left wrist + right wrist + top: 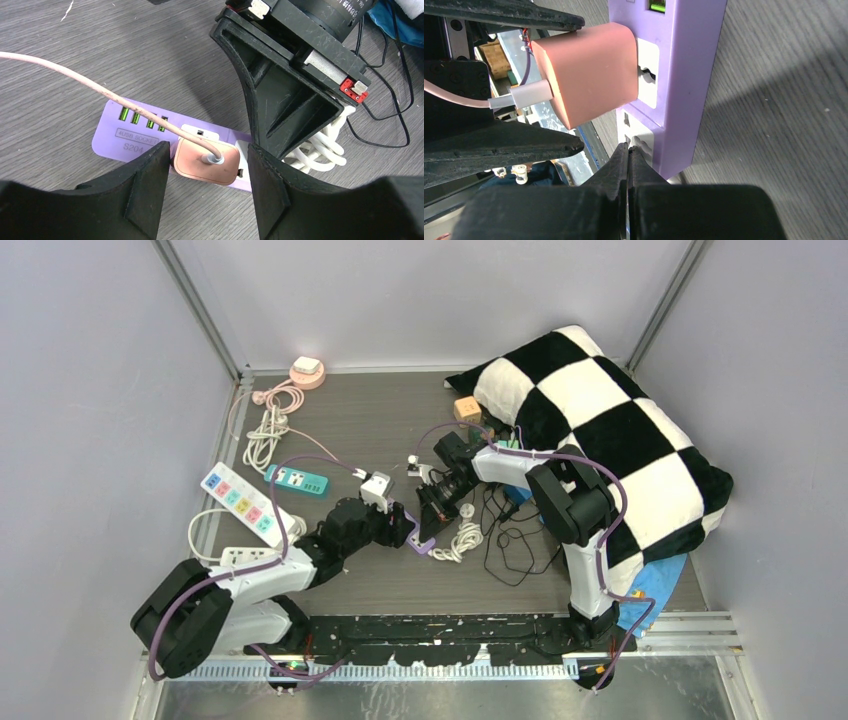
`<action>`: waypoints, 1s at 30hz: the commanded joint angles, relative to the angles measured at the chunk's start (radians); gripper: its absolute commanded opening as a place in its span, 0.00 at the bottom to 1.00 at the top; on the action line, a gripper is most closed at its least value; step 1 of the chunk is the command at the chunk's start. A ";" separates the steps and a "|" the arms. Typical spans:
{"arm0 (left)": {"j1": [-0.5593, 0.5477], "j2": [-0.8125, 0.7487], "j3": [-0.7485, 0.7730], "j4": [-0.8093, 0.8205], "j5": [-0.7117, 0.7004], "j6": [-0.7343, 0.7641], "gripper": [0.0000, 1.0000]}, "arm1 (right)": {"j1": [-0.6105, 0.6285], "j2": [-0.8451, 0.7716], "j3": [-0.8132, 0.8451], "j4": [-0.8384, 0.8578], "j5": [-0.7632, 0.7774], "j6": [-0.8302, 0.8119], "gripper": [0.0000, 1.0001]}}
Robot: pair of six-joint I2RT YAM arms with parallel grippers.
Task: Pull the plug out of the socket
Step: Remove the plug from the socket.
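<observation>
Purple "4USB SOCKET S204" strip (112,139); left gripper (206,167) spread around plug (195,161), right gripper (628,150) closed

- A robotics lab test cell, I'd say: plain grey panel walls (90,390) on aluminium posts (200,310).
- Slotted mounting rail (440,640) along the table's near edge.
- Loose props: power strips (240,502), checkered pillow (600,430).

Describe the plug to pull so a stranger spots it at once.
Left of the chequered pillow lies a purple power strip. The plug sits in it: a salmon-pink cube trailing a pink cable, unlike the white cord bundle beside.
</observation>
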 commanded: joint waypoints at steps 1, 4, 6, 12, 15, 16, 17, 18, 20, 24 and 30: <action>-0.003 0.006 0.035 -0.007 -0.007 0.010 0.59 | -0.005 0.030 0.011 -0.014 0.076 -0.026 0.01; -0.003 0.005 0.035 -0.010 -0.013 0.006 0.59 | -0.005 0.031 0.012 -0.014 0.073 -0.025 0.01; -0.003 0.007 0.036 -0.011 -0.014 0.004 0.59 | -0.006 0.032 0.013 -0.016 0.073 -0.026 0.01; -0.003 0.017 0.041 -0.021 -0.021 -0.002 0.59 | -0.006 0.032 0.013 -0.016 0.074 -0.026 0.01; -0.003 0.024 0.049 -0.027 -0.033 -0.007 0.59 | -0.005 0.032 0.013 -0.014 0.074 -0.026 0.01; -0.003 0.027 0.051 -0.028 -0.035 -0.008 0.58 | -0.005 0.033 0.012 -0.015 0.074 -0.026 0.01; -0.003 0.030 0.053 -0.028 -0.036 -0.009 0.58 | -0.005 0.033 0.012 -0.015 0.074 -0.026 0.01; -0.003 0.031 0.054 -0.028 -0.039 -0.009 0.58 | -0.006 0.033 0.013 -0.016 0.074 -0.026 0.01; -0.003 0.035 0.056 -0.028 -0.044 -0.010 0.57 | -0.006 0.033 0.014 -0.017 0.074 -0.026 0.01; -0.003 0.042 0.061 -0.027 -0.050 -0.012 0.56 | -0.005 0.034 0.014 -0.016 0.074 -0.027 0.01; -0.003 0.040 0.061 -0.034 -0.066 -0.019 0.43 | -0.005 0.035 0.014 -0.017 0.074 -0.027 0.01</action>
